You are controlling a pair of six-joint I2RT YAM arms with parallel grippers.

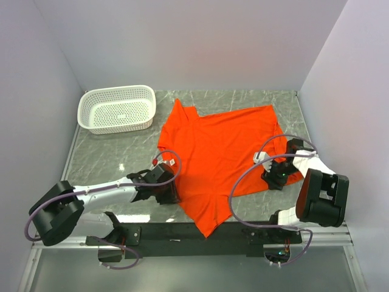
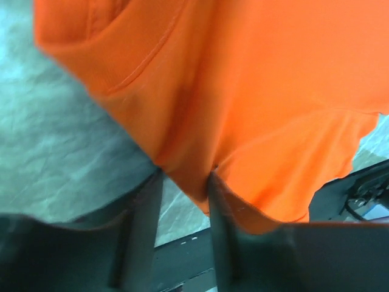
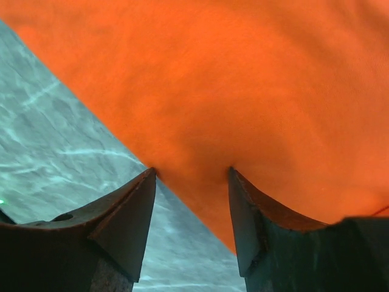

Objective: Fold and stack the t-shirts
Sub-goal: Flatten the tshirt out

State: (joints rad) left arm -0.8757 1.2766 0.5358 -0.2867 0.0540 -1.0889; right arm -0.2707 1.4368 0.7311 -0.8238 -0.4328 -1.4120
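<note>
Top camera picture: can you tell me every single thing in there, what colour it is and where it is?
t-shirt: one, bright orange-red, spread a bit crumpled across the middle of the table
basket: one, white with little holes, far left corner of the table, looks empty
table: one, grey-green marbled, under everything
walls: pale, along the far and side edges
left arm: one, white and black, at the shirt's left edge
right arm: one, black and white, at the shirt's right edge
left gripper: one, dark, fingers apart with shirt cloth between them
right gripper: one, dark, fingers apart over the shirt's edge
</note>
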